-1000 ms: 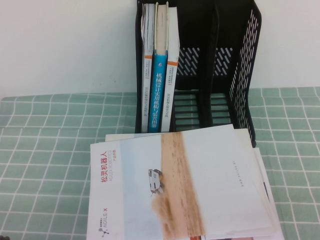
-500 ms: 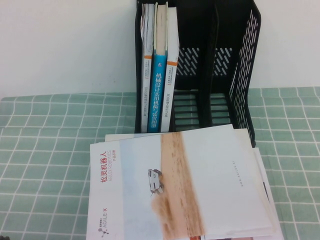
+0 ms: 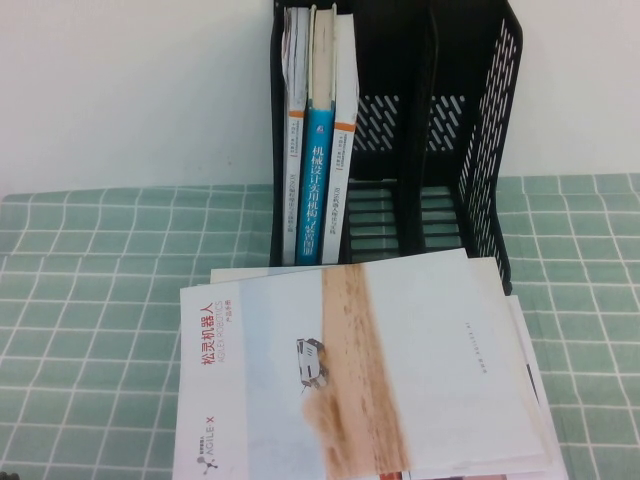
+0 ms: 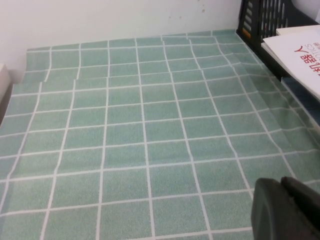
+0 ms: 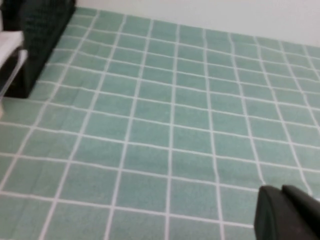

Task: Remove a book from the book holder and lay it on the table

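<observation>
The book [image 3: 360,370], pale blue-white with a tan stripe, a small white vehicle and a red title, lies flat on the green checked table [image 3: 100,280] in front of the black book holder [image 3: 480,120]. Its corner shows in the left wrist view [image 4: 300,50], next to the holder [image 4: 265,15]. Neither gripper shows in the high view. My left gripper [image 4: 281,184] is shut and empty, low over bare cloth to the book's left. My right gripper [image 5: 281,191] is shut and empty over bare cloth to the right of the holder [image 5: 40,30].
A thick blue-spined book [image 3: 318,180] and white books with orange bands [image 3: 345,170] stand in the holder's left compartment; the other two compartments hold nothing. More white sheets [image 3: 525,340] lie under the book. A white wall stands behind the table.
</observation>
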Motion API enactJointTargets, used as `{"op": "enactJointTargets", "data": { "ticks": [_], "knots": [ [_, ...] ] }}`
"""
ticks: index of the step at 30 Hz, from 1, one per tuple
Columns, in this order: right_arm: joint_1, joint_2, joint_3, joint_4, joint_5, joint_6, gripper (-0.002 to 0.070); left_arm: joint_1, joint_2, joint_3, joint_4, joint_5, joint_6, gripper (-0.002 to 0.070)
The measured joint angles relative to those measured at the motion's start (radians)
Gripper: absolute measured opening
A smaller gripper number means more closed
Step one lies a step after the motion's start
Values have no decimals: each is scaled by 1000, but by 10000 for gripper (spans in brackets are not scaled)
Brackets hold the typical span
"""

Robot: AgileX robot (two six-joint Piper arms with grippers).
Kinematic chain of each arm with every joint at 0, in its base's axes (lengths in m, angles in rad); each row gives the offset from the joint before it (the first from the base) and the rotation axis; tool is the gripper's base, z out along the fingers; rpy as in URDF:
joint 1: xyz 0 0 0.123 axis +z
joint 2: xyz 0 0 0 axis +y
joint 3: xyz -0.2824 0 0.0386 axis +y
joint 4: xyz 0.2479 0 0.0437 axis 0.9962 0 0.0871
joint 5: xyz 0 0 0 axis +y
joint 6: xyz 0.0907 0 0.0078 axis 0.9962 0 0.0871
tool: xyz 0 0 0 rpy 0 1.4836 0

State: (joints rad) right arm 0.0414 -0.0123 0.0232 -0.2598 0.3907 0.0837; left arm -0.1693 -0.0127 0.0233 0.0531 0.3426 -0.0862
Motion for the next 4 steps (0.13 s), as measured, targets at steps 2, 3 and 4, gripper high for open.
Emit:
{"op": "enactJointTargets", "data": {
  "ticks": [2, 3, 4],
  "knots": [
    [-22, 0, 0, -6, 0, 7, -2, 0, 0, 0, 0, 0, 0, -3],
    [-26, 0, 0, -6, 0, 9, -2, 0, 0, 0, 0, 0, 0, -3],
    [-28, 0, 0, -6, 0, 10, -2, 0, 0, 0, 0, 0, 0, -3]
  ]
}}
